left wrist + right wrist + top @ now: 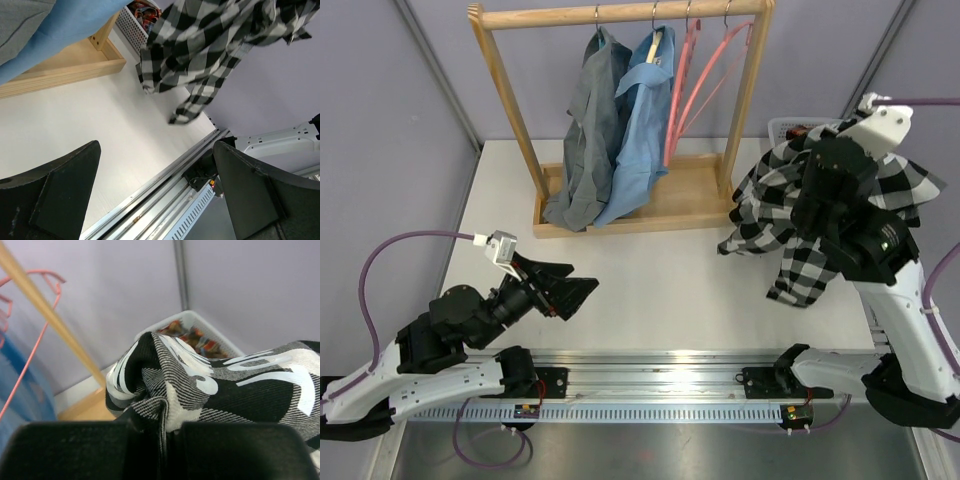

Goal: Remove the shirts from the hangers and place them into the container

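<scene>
My right gripper (167, 427) is shut on a bunched fold of the black-and-white checked shirt (790, 215), which hangs off it above the table's right side, just in front of the white lattice container (782, 126). In the right wrist view the container (196, 320) lies behind the shirt (210, 385) and holds colourful cloth. A grey shirt (588, 130) and a light blue shirt (642, 120) hang on the rail. Two bare pink hangers (698, 75) hang to their right. My left gripper (578, 283) is open and holds nothing, well above the table's left side.
The wooden rack (620, 14) stands at the back middle, its base frame (650, 215) on the table. Pale greyish-purple walls close in the back and sides. A metal rail (660, 375) runs along the near edge between the arm bases.
</scene>
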Available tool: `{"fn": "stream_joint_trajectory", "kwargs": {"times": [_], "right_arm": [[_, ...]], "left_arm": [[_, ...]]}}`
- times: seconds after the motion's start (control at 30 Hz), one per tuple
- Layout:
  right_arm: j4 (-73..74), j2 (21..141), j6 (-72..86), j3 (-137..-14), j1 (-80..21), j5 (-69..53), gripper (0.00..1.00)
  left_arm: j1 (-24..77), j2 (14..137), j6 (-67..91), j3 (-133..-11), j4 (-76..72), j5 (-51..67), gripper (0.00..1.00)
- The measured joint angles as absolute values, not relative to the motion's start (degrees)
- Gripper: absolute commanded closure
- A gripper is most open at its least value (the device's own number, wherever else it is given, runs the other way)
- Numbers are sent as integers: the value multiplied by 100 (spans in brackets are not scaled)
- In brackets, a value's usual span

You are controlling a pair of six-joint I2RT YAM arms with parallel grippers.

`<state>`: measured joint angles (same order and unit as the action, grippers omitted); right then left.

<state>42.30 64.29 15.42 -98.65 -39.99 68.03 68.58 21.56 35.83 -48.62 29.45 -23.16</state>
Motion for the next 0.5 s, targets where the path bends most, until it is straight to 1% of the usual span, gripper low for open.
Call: {"fn": "stream_joint_trajectory", "kwargs": {"times": [0.13, 0.33, 0.5], "right_arm": [[3826, 7164, 976, -10720, -3087, 6434, 100], [3983, 8460, 829, -12042, -1472, 5290, 100], [4056, 9537, 720, -13211, -810, 4473, 100]], "left_arm": [[6858, 2152, 3586, -4862, 2947, -2244, 1], [6858, 2071, 3586, -4862, 2989, -2209, 1], [6858, 1946, 3586, -4862, 3048, -2213, 1]]}}
